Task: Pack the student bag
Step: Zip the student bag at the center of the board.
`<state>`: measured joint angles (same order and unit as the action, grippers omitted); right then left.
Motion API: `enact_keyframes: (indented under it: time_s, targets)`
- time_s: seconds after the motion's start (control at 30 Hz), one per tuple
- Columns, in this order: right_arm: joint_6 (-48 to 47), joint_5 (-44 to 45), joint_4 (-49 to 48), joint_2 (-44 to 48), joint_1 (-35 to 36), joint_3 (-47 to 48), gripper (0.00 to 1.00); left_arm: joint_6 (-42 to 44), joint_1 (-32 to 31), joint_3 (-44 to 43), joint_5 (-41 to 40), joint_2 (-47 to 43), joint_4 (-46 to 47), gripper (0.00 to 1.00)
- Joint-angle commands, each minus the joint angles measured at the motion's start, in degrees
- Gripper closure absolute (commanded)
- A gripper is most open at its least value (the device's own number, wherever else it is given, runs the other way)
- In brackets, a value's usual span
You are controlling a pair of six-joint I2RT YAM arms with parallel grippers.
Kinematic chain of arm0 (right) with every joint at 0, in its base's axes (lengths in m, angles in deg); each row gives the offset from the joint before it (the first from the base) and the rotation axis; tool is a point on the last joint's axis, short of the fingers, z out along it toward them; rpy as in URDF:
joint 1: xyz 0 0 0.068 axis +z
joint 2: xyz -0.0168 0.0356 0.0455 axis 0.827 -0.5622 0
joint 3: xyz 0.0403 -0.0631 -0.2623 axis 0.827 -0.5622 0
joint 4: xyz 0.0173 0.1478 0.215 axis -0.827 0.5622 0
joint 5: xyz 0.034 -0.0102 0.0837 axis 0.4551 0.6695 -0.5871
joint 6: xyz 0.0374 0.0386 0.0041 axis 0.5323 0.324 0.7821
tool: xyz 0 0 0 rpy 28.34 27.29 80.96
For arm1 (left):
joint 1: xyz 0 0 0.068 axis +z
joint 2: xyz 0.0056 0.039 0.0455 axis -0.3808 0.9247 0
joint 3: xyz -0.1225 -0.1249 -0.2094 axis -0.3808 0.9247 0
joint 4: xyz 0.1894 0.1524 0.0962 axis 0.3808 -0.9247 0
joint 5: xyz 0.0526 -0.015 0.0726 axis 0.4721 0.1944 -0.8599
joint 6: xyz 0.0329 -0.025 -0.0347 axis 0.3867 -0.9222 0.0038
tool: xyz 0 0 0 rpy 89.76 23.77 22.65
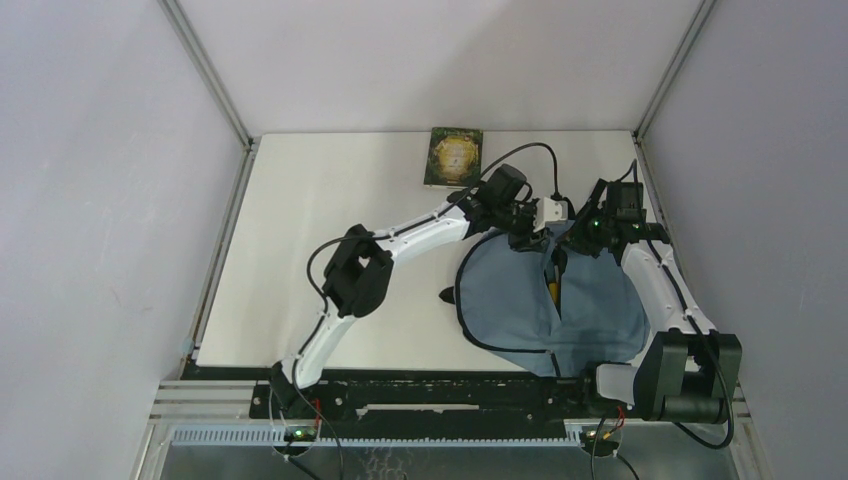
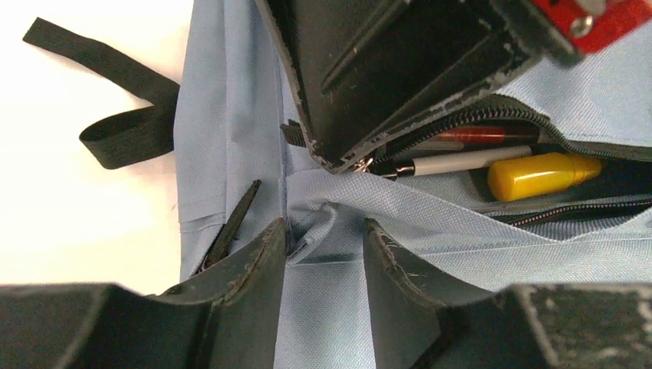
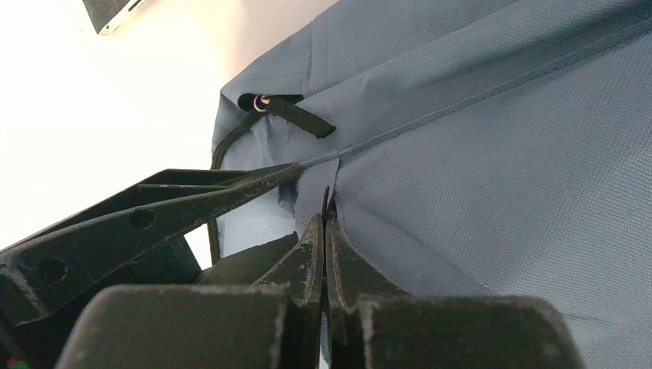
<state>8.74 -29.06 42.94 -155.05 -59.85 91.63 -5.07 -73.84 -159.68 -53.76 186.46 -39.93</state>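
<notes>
From above, the bag (image 1: 590, 310) lies flat on the right half of the table (image 1: 290, 200), just ahead of the right arm's base, with its top toward the far edge. Its zip stands open down the middle, and a yellow marker (image 1: 552, 287) shows in the slit, so part of the packing looks done. A book (image 1: 453, 155) lies by the far edge, apart from the bag. I judge that it has yet to go in, and the zip has yet to be closed. The left arm reaches slantwise across the table with its elbow raised, and the left gripper (image 1: 522, 222) is at the bag's far edge. The right arm runs up the right side and bends inward, so the right gripper (image 1: 578, 238) sits at that same edge, close beside the left one.

The left wrist view shows the left claw part open. Its fingers (image 2: 261, 254) stand astride a raised fold of fabric near the zip's end, with no clamp on it that I can see. Inside the opening the marker lies beside a pale pen (image 2: 461, 161) and a red pen (image 2: 477, 134). The right gripper hangs just above, at the zip's end. A black strap (image 2: 123, 134) trails onto the table.

The right wrist view shows the right claw closed, its tips pinching a seam of the bag. The zip pull (image 3: 265, 102) sits just beyond it, and a left finger lies alongside.
</notes>
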Motion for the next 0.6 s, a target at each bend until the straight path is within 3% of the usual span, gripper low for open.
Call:
enact_keyframes:
  time_s: [0.0, 0.27, 0.57]
  targets:
    - [-0.3, -0.7, 0.0, 2.4, -0.3, 0.1, 1.0, -0.3, 0.1, -6.9, 2.5, 0.8, -4.1, 0.55]
    - [-0.2, -1.2, -0.3, 2.2, -0.3, 0.1, 1.0, -5.6, 0.0, -12.0, 2.7, 3.7, -4.5, 0.57]
    - [0.2, -1.7, -0.1, 2.3, -0.2, 0.1, 1.0, -15.3, -0.4, -11.6, 1.6, 4.5, -4.5, 0.59]
